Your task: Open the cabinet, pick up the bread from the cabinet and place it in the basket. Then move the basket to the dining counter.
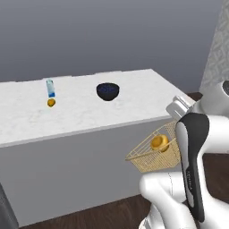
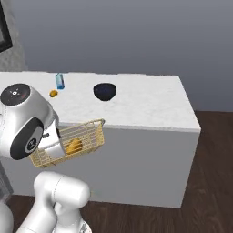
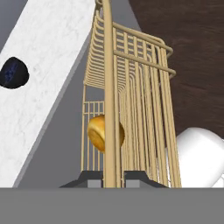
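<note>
Claw clamped tight on rim of basket, held in the air, tilted, beside the front of the table. Bread lies inside basket.

Plain grey wall, dark wood floor — patterned tile at right.

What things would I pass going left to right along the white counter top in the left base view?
Small blue carton with a little orange ball just below it → dark bowl of blueberries.
</note>
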